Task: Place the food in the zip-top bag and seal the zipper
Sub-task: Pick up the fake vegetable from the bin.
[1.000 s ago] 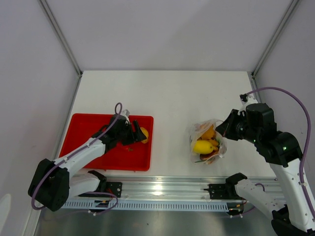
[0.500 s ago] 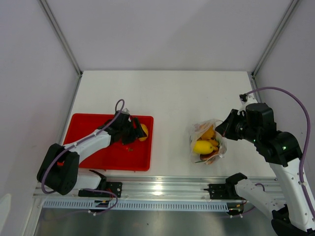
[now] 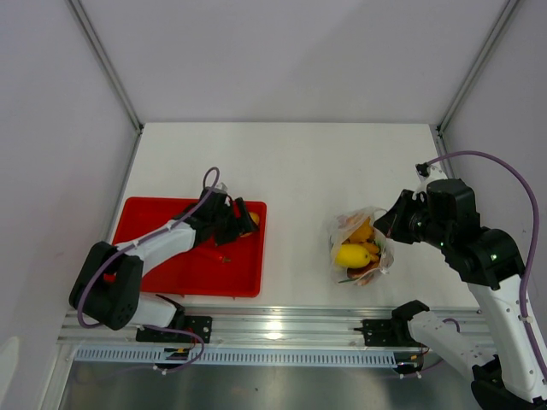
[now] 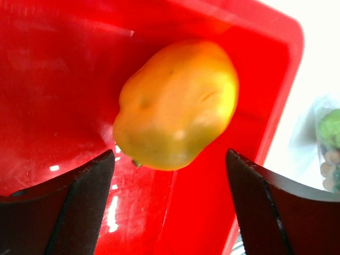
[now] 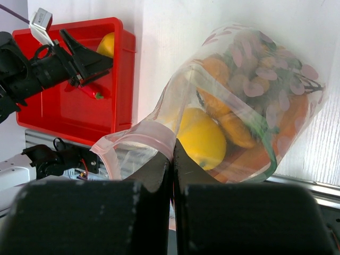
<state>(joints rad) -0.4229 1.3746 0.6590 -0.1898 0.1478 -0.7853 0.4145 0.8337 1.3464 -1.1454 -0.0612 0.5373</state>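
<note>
A yellow-orange toy fruit [image 4: 178,103] lies in the far right corner of the red tray [image 4: 53,79]. My left gripper [image 4: 170,175] is open, and the fruit sits just beyond its two fingertips, touching neither. From above, the left gripper [image 3: 242,219] covers most of that fruit [image 3: 254,219]. A red chili [image 3: 224,257] also lies in the tray. The clear zip-top bag [image 5: 249,95] holds a yellow lemon [image 5: 204,138] and orange pieces. My right gripper [image 5: 172,154] is shut on the bag's mouth at the pink zipper [image 5: 143,139], holding the mouth up.
The red tray [image 3: 171,265] sits near the left front of the white table, with its raised rim close to the left fingers. The bag [image 3: 359,248] stands right of centre near the front edge. A metal rail [image 3: 273,329] runs along the front.
My left gripper has moved toward the tray's far right corner and opened wider in front of the fruit. The right arm and bag have not moved.
</note>
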